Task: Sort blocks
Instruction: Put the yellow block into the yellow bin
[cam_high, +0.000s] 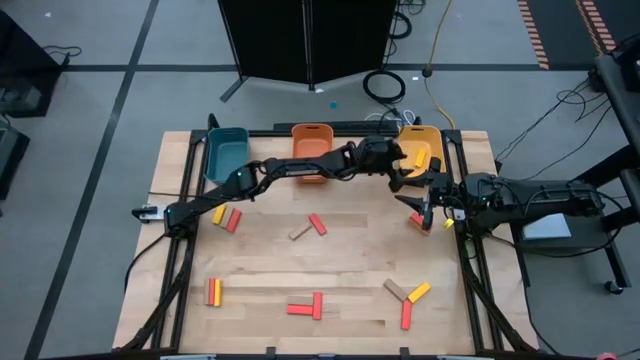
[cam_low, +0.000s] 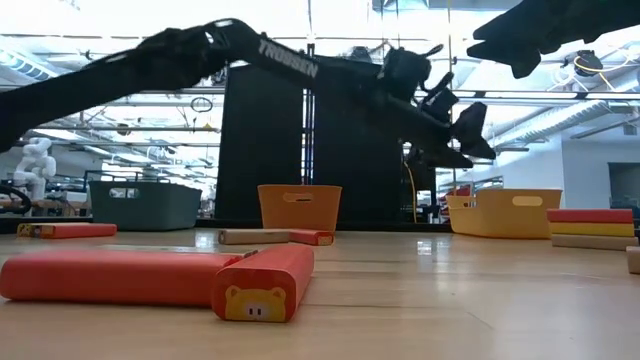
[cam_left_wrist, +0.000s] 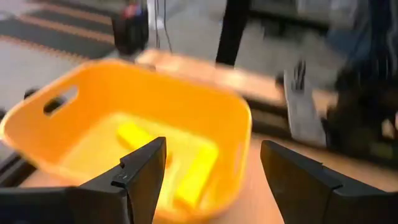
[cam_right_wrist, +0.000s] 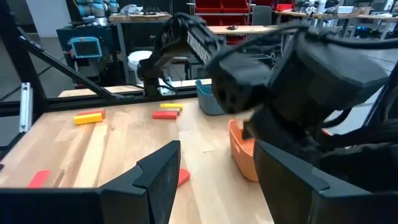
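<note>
White capitals reading "TROSSEN" run along the left arm (cam_low: 285, 58) in the low view. The near red block (cam_low: 262, 284) carries a small yellow animal-face picture on its end, with no words. Nothing else can be read.

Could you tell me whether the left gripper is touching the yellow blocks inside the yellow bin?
Apart. In the left wrist view the left gripper has open, empty fingers above the yellow bin, and the yellow blocks lie on the bin's floor beyond them.

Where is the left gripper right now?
In the high view, the left gripper is open beside the yellow bin at the table's far right, close to the right gripper.
</note>
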